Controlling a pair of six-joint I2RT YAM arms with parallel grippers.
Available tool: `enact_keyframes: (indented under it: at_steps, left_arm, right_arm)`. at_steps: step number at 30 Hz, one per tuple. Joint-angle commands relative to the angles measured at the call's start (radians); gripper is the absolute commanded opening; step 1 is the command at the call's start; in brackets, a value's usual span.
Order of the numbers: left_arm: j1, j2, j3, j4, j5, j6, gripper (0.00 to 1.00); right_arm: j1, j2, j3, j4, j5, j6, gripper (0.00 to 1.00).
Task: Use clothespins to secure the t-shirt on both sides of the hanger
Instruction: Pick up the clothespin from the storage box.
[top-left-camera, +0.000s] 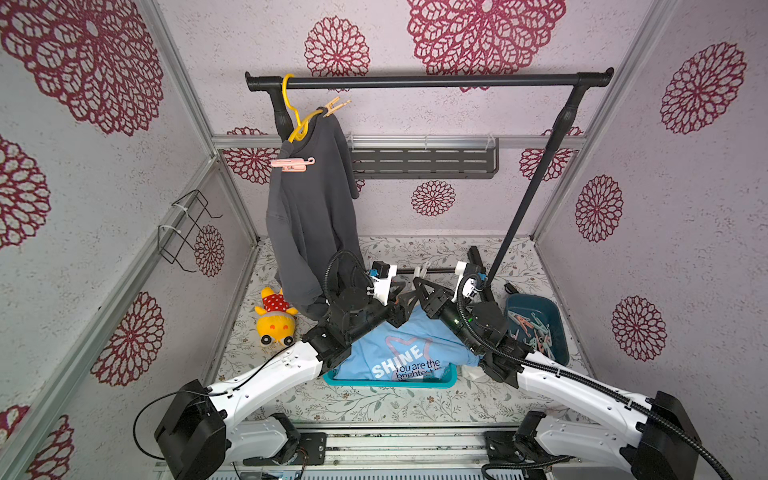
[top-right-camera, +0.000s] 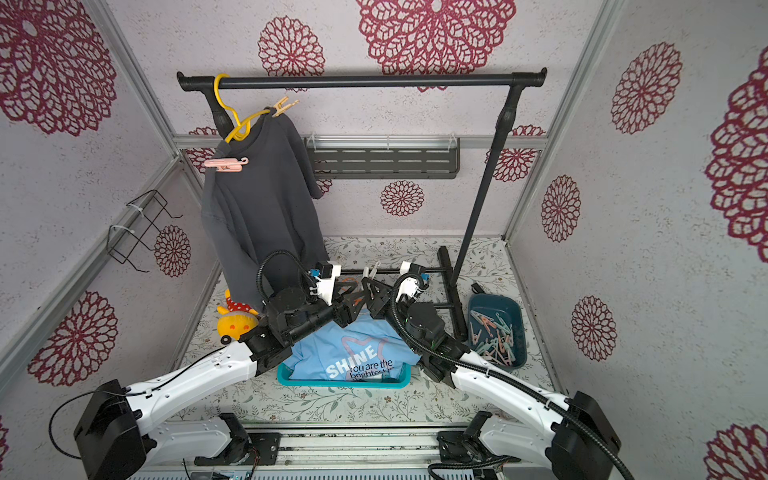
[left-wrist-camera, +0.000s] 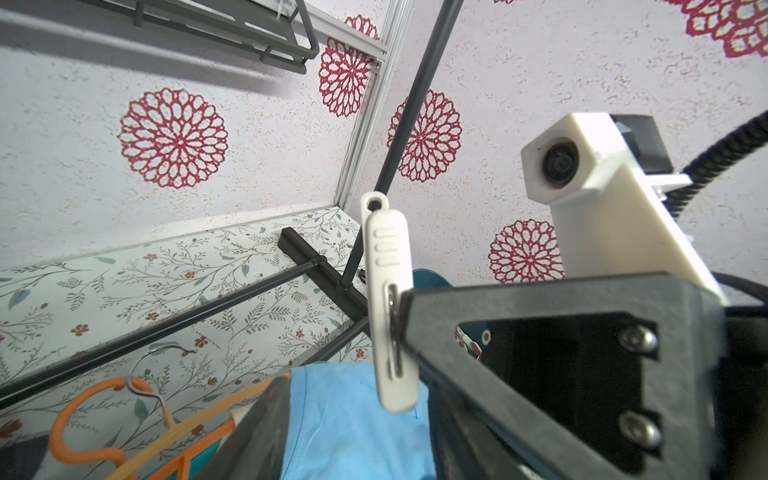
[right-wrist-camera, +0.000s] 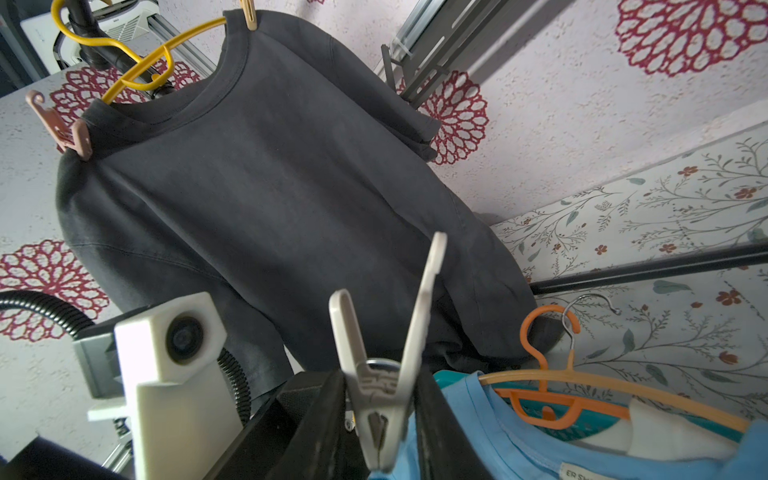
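Note:
A light-blue t-shirt (top-left-camera: 399, 349) lies over a teal tray (top-left-camera: 390, 381) at mid-table, with a peach hanger (right-wrist-camera: 602, 384) in its neck. My right gripper (right-wrist-camera: 380, 415) is shut on a whitish clothespin (right-wrist-camera: 386, 374), whose handles point up; the same clothespin (left-wrist-camera: 388, 299) shows in the left wrist view. Both grippers meet above the shirt's far edge in both top views: left gripper (top-left-camera: 401, 299), right gripper (top-left-camera: 419, 286). My left gripper (left-wrist-camera: 353, 395) has its fingers apart, with blue fabric showing well below them. Several more clothespins lie in a dark blue tub (top-left-camera: 557, 316) at the right.
A dark grey shirt (top-left-camera: 311, 208) hangs on a yellow hanger at the left end of the black rack rail (top-left-camera: 428, 81), pinned on both shoulders. An orange hanger (right-wrist-camera: 540, 365) lies by the tray. A yellow plush toy (top-left-camera: 274, 320) sits left; the rack's feet and slanted pole (top-left-camera: 523, 208) stand behind.

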Motion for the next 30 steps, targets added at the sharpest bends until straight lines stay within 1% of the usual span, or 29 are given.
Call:
enact_keyframes:
  at_steps: [1, 5, 12, 16, 19, 21, 24, 27, 29, 30]
  left_arm:
    - [-0.011, -0.009, -0.007, 0.067, 0.011, 0.016, 0.53]
    - [-0.011, -0.004, -0.006, 0.073, 0.010, 0.029, 0.49]
    - [-0.012, -0.001, 0.001, 0.066, 0.003, 0.031, 0.38]
    - [-0.010, 0.003, 0.003, 0.065, 0.010, 0.031, 0.34]
    - [-0.011, 0.003, 0.005, 0.058, 0.012, 0.027, 0.26]
    - [-0.011, 0.002, 0.004, 0.055, 0.013, 0.026, 0.24]
    - [-0.011, -0.001, 0.000, 0.053, 0.018, 0.029, 0.18]
    - [-0.011, -0.010, -0.006, 0.042, 0.018, 0.034, 0.10]
    - [-0.011, -0.016, -0.015, 0.043, 0.016, 0.044, 0.07]
    - [-0.011, -0.022, -0.021, 0.043, 0.012, 0.049, 0.03]
  right_arm:
    - [0.011, -0.027, 0.007, 0.020, -0.019, 0.025, 0.31]
    - [0.015, -0.027, 0.006, 0.016, -0.026, 0.027, 0.31]
    - [0.023, -0.028, 0.002, -0.001, -0.016, 0.025, 0.31]
    - [0.026, -0.029, 0.002, -0.008, -0.009, 0.019, 0.31]
    - [0.027, -0.032, 0.005, -0.017, -0.008, 0.015, 0.31]
    - [0.027, -0.033, 0.005, -0.018, -0.007, 0.012, 0.31]
    - [0.027, -0.034, 0.006, -0.025, 0.002, 0.008, 0.33]
    - [0.026, -0.036, 0.012, -0.040, 0.014, 0.001, 0.35]
    - [0.026, -0.035, 0.024, -0.070, 0.027, -0.009, 0.37]
    - [0.027, -0.035, 0.035, -0.095, 0.042, -0.016, 0.39]
